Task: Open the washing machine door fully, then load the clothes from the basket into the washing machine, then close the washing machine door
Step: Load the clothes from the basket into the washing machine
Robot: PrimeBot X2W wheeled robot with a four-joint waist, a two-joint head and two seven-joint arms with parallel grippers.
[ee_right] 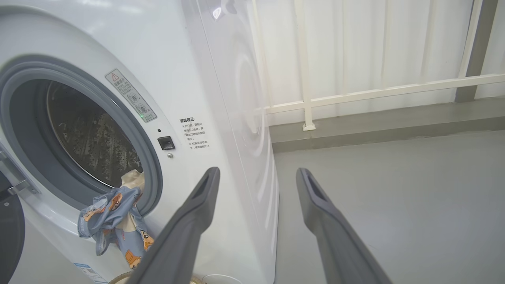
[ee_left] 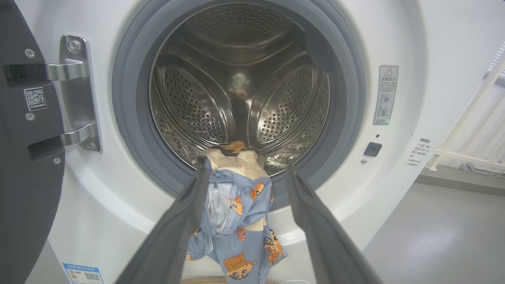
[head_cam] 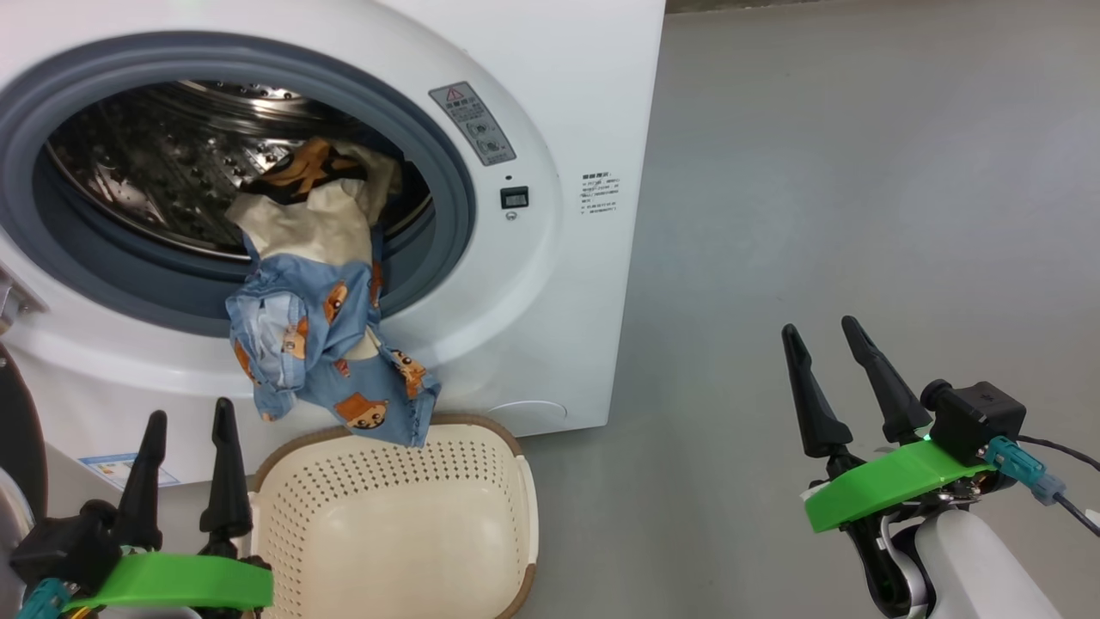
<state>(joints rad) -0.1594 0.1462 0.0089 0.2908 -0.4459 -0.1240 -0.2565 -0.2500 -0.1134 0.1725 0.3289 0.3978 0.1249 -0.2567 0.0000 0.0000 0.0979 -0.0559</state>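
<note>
While the clothes hang out of the mouth of the washing machine, neither gripper touches them. The cream garment with its orange and black print lies on the lower lip of the grey seal, partly inside the steel drum. The light blue one spills down over the white front panel. Its lowest fold reaches the back rim of the basket (whether cloth and rim actually touch cannot be told).

The left gripper stands just beside the basket's left side, lower than the garments and a little to their left, its jaws spread wide and pinching nothing. In the left wrist view the bundle appears in the gap between the two dark fingers but farther ahead, clear of both.

The right gripper is well apart from the clothes, off to the right of the machine over the bare grey floor, and its jaws are also spread with nothing between them. In the right wrist view the garments sit low at the left, outside its fingers.

The washing machine door is swung open at the machine's left, hanging on its metal hinge.
</note>
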